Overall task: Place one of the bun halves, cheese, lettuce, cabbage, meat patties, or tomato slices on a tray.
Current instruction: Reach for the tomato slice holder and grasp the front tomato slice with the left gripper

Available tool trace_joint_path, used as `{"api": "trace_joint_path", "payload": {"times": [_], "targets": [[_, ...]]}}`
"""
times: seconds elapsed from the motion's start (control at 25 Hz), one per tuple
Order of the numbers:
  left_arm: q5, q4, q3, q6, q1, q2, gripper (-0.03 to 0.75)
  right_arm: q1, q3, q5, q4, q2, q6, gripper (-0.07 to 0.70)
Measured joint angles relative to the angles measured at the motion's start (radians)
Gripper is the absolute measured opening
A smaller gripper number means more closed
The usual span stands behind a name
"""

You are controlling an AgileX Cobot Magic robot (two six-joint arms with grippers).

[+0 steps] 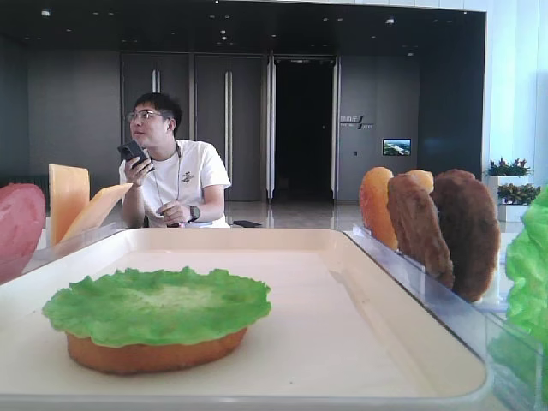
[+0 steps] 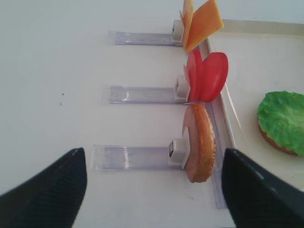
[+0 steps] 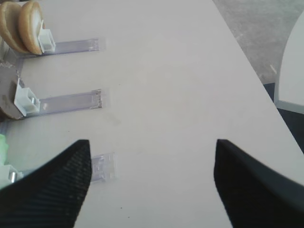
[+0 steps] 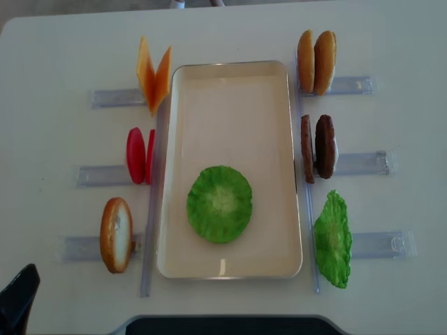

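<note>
The cream tray [image 4: 230,84] holds a bun half [image 1: 154,353] topped with lettuce [image 4: 219,204]. Left of the tray stand cheese [image 4: 154,75], tomato slices [image 4: 140,155] and another bun half [image 4: 116,234]. To its right are two bun halves [image 4: 316,61], meat patties [image 4: 318,146] and a green leaf [image 4: 332,239], lettuce or cabbage, I cannot tell which. My left gripper [image 2: 153,152] hangs open over the table, facing the standing bun [image 2: 199,142], nothing between its fingers. My right gripper [image 3: 152,142] is open above bare table, right of the racks.
Clear acrylic racks [image 4: 84,248] [image 4: 377,244] stick out on both sides of the tray. A dark robot base [image 4: 223,324] sits at the front edge. A seated man [image 1: 167,163] is behind the table. The table edge [image 3: 247,61] runs on my right gripper's right.
</note>
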Motion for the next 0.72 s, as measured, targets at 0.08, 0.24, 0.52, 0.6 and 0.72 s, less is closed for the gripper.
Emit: {"api": "trace_joint_path", "payload": {"times": [0.08, 0.24, 0.52, 0.6, 0.72], "targets": [[0.000, 0.000, 0.000, 0.000, 0.000, 0.000, 0.692, 0.000, 0.000, 0.000, 0.000, 0.000, 0.000, 0.538], [0.000, 0.000, 0.000, 0.000, 0.000, 0.000, 0.692, 0.000, 0.000, 0.000, 0.000, 0.000, 0.000, 0.538], [0.000, 0.000, 0.000, 0.000, 0.000, 0.000, 0.692, 0.000, 0.000, 0.000, 0.000, 0.000, 0.000, 0.538], [0.000, 0.000, 0.000, 0.000, 0.000, 0.000, 0.692, 0.000, 0.000, 0.000, 0.000, 0.000, 0.000, 0.538], [0.000, 0.000, 0.000, 0.000, 0.000, 0.000, 0.692, 0.000, 0.000, 0.000, 0.000, 0.000, 0.000, 0.538]]}}
